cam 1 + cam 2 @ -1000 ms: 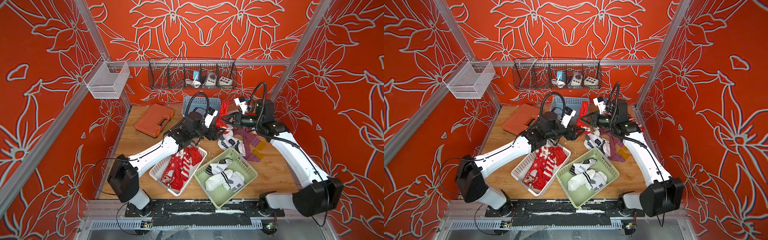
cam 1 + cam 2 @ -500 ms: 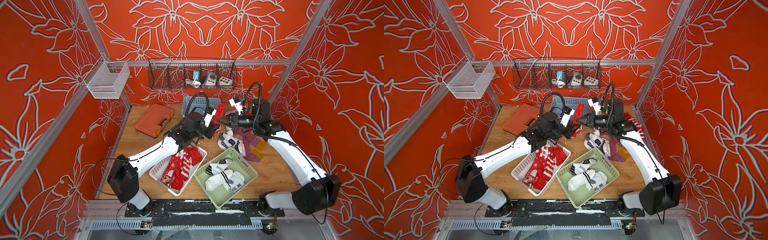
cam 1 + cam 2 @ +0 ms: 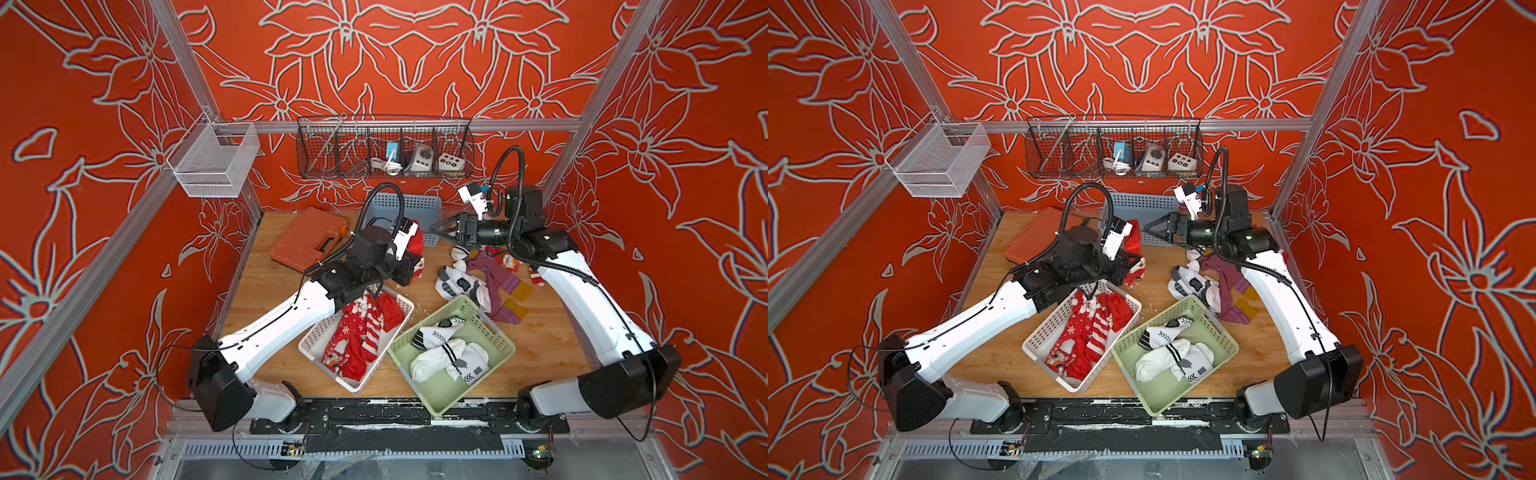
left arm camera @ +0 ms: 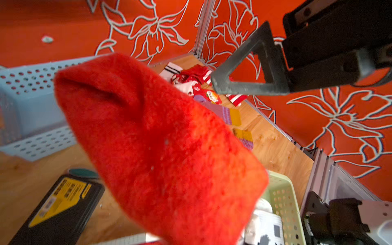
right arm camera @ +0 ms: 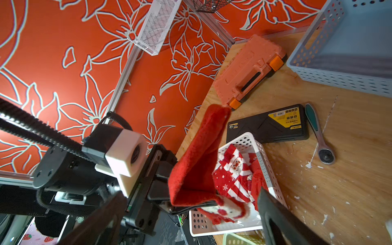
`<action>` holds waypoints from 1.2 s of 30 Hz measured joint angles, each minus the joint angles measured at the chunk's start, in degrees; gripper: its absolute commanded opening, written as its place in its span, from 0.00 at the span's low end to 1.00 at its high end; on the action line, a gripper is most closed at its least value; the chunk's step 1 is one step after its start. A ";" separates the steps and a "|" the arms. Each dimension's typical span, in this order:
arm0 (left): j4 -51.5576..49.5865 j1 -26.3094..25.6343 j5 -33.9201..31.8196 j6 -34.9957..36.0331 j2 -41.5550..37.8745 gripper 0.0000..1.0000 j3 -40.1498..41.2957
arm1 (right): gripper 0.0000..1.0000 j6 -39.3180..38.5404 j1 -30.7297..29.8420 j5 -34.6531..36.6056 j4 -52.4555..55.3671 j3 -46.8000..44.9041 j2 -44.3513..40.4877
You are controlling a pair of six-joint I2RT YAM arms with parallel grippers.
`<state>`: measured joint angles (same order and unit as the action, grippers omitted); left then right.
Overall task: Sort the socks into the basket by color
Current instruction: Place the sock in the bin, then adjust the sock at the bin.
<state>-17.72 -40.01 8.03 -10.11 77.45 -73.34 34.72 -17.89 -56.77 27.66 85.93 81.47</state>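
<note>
The left gripper (image 3: pixel 411 266) clamps a red sock (image 3: pixel 416 243) around its middle, aloft just beyond the white basket (image 3: pixel 314 334) — the right gripper (image 3: pixel 435 230) gapes empty — so the floppy sock could land across the rim.

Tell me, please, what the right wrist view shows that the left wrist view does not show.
Only the right wrist view: the left pincer shut on the red sock, the red patterned socks lying inside the white basket, and the mesh basket on the wall.
Only the left wrist view: the purple socks with yellow patches.
Both: the red sock, the blue basket, and the black case with a yellow label.
</note>
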 measured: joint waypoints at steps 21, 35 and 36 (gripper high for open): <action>-33.94 13.07 -1.75 -21.09 -14.88 0.00 23.06 | 0.98 -2.93 1.38 4.87 5.11 -4.17 3.54; -37.20 13.44 -0.72 -24.39 -13.14 0.85 22.62 | 0.98 -4.66 1.40 5.95 6.69 -4.59 3.54; -37.75 13.44 -1.09 -24.30 -13.60 0.83 21.81 | 0.98 -4.76 1.40 5.97 6.69 -4.59 3.54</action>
<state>-55.46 -26.57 6.94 -34.41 63.86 -51.53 29.95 -16.49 -50.81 34.35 81.34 85.01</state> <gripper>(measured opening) 0.855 0.980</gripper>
